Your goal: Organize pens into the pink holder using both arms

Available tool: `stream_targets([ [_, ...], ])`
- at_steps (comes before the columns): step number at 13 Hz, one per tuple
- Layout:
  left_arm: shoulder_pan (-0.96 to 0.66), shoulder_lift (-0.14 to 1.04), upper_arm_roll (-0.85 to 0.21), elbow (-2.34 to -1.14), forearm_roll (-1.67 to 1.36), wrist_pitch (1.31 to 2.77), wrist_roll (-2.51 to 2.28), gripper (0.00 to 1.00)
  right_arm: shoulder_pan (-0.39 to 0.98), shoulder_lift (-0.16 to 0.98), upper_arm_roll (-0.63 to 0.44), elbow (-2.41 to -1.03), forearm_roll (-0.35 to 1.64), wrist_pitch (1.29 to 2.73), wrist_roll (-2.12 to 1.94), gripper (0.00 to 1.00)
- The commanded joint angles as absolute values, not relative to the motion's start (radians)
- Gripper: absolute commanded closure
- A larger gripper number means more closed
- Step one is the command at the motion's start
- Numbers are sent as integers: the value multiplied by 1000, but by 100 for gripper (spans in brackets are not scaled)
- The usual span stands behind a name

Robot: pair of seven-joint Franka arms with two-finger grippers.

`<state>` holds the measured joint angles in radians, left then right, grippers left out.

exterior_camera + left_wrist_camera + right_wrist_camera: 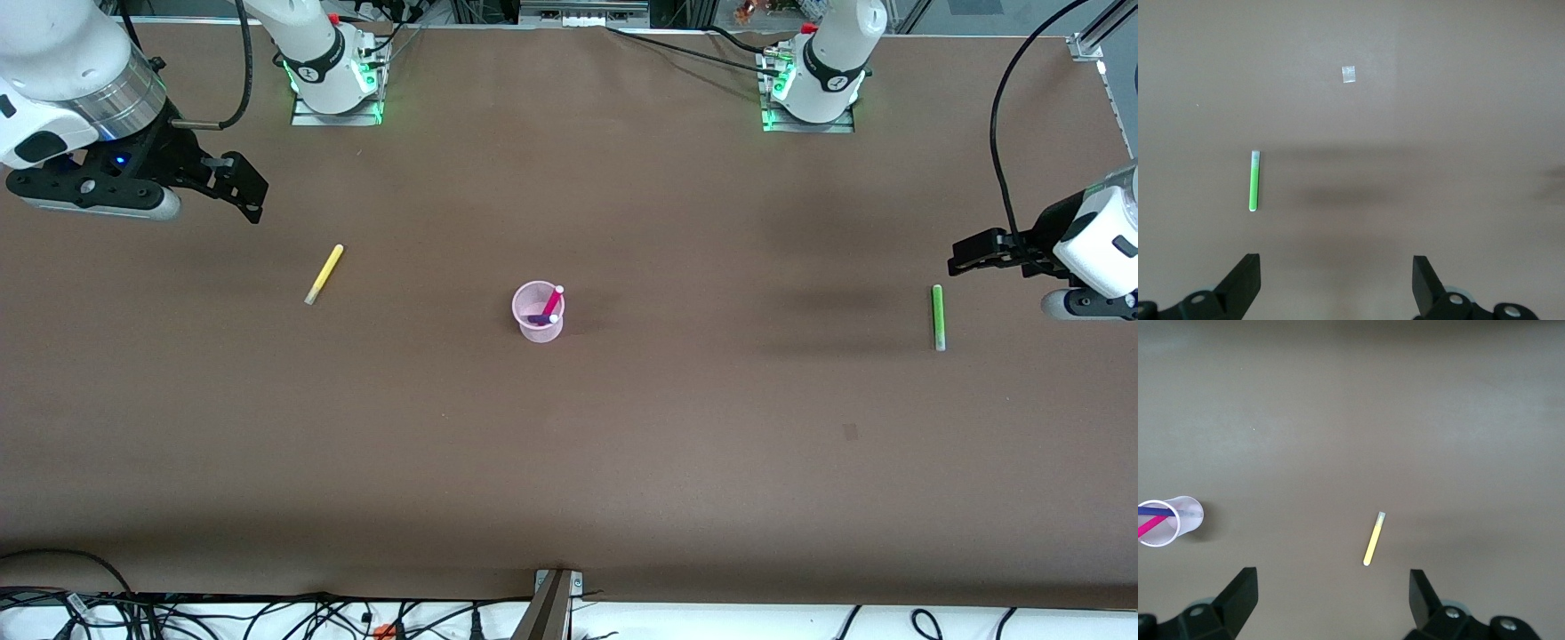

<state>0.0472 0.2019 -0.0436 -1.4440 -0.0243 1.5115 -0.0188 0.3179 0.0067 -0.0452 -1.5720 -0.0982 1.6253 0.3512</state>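
The pink holder (pixel 538 327) stands mid-table with the magenta-pink pen (pixel 553 300) and the purple pen (pixel 538 319) leaning inside it. The yellow pen (pixel 324 274) lies flat toward the right arm's end. The green pen (pixel 937 316) lies flat toward the left arm's end. My right gripper (pixel 252 191) hangs open and empty above the table beside the yellow pen (pixel 1373 539); its own view (pixel 1333 597) also shows the holder (pixel 1185 513). My left gripper (pixel 958 253) is open and empty in the air beside the green pen (pixel 1254 181), as its own view (pixel 1336 280) shows.
A small pale patch (pixel 1349 74) is stuck on the brown table, nearer the front camera than the green pen (pixel 851 432). The arm bases (pixel 336 80) (pixel 813 89) stand along the table's robot edge. Cables and a bracket (pixel 556 596) lie along the camera-side edge.
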Motion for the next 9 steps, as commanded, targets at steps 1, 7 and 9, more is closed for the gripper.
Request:
stream_targets([
  [1, 48, 173, -55, -1470, -8, 1516, -17, 0, 324, 11, -48, -1557, -117, 1615, 364, 0],
  [7, 45, 173, -60, -1470, -6, 1514, -29, 0, 324, 11, -48, -1557, -117, 1615, 364, 0],
  [9, 41, 173, -69, -1470, -5, 1514, -29, 0, 324, 11, -48, -1557, -117, 1615, 362, 0],
])
